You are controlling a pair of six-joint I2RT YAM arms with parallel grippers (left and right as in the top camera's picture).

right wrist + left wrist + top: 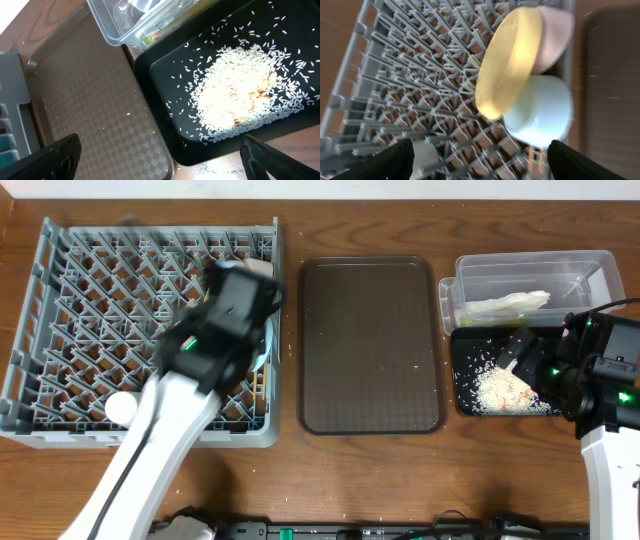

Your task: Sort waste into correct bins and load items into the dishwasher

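Observation:
In the grey dish rack [60, 330] a yellow plate [510, 60] stands on edge. A white bowl [555, 35] sits behind it and a light blue bowl [542, 115] beside it. A white cup [122, 408] sits near the rack's front, and chopsticks [262, 395] lie by its right wall. My left gripper [480, 162] hangs open above the rack, holding nothing. My right gripper [160, 155] is open and empty over the black tray [165, 70], which holds rice [240, 95]. The clear tub [530, 270] holds a white paper strip [510, 303] and something greenish [150, 36].
A dark brown serving tray [370, 345] lies between the rack and the bins. A few rice grains [210, 167] are scattered on the wooden table in front of the black tray. The left arm crosses the rack's front right part.

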